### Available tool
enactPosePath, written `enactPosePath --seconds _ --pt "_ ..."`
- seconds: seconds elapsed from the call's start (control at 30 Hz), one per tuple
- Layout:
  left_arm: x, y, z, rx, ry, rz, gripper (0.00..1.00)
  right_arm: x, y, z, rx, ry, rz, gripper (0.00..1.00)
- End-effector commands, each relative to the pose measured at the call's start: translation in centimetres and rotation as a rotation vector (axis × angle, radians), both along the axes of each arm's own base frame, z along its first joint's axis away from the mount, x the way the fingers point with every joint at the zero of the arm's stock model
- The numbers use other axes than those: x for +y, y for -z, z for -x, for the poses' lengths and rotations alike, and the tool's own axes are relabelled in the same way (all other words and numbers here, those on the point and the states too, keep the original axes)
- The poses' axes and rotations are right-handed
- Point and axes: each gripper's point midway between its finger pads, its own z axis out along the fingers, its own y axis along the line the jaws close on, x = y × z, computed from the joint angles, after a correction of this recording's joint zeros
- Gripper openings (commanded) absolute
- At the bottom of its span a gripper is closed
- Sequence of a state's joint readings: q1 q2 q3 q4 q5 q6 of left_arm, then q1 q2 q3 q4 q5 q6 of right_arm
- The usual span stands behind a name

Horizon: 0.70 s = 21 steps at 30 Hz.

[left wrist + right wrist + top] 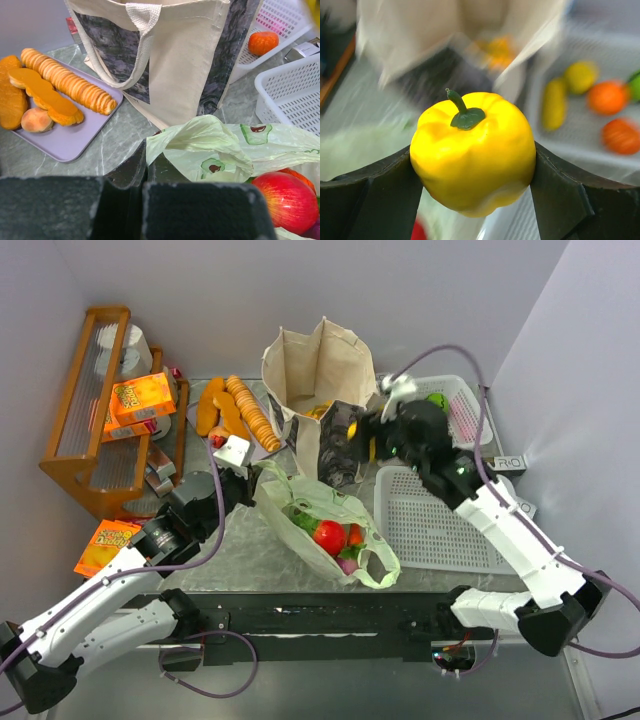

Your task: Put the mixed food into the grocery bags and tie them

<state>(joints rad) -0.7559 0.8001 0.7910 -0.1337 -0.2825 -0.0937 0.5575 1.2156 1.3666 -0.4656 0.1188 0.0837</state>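
Toward the back right of the table (250,570), the right gripper (472,165) holds a yellow pepper (472,150) between its two dark fingers, spread wide around the fruit, stem up. From above, this gripper (372,447) sits just beside the right side panel of the upright canvas tote (320,370), between the tote and the far basket (462,410); the wrist view is motion-blurred, with small orange and yellow pieces lying in that basket. A second white basket (430,530) lies nearer, its left edge close to the pale-green plastic bag (320,502). That bag slumps at the table's middle with its mouth open; a red apple (329,536) and other pieces show inside it. The left gripper (146,167) is closed, and seems to pinch the bag's left rim (160,142). Bare tabletop shows between the tote's base and the bread tray (65,145) at back left. A wooden rack (90,410) hems in the far left side.
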Motion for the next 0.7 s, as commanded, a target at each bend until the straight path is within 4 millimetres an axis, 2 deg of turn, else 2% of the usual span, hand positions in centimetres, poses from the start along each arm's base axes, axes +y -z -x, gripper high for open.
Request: enactPosePath --seconds 0.0,0.03,0.17,0.27,0.33,0.5,0.57,0.67 --pt "-0.6 -1.4 0.2 -0.031 0.029 0.053 0.01 3.2 6.7 7.0 0.274 -0.124 -0.016 0.23" --pt "-0.6 -1.4 0.1 -0.031 0.029 0.054 0.01 4.8 7.1 9.2 0.306 -0.207 -0.023 0.23" --pt "-0.5 -1.4 0.2 -0.029 0.028 0.054 0.01 6.3 7.3 14.6 0.37 -0.336 -0.041 0.23" --pt "-0.5 -1.3 0.1 -0.027 0.022 0.05 0.01 6.8 7.9 17.7 0.428 -0.403 -0.013 0.22" --pt "-0.4 -1.3 0.1 -0.026 0.019 0.048 0.01 6.8 8.6 18.9 0.461 -0.422 0.019 0.22" --pt "-0.3 -1.5 0.2 -0.034 0.017 0.058 0.01 5.9 14.3 20.9 0.61 -0.369 0.203 0.22" --pt "-0.2 -1.6 0.2 -0.035 0.016 0.056 0.01 5.8 16.1 20.9 0.645 -0.335 0.26 0.22" --pt "-0.1 -1.7 0.3 -0.038 0.012 0.063 0.01 4.5 18.7 20.0 0.675 -0.221 0.361 0.23"
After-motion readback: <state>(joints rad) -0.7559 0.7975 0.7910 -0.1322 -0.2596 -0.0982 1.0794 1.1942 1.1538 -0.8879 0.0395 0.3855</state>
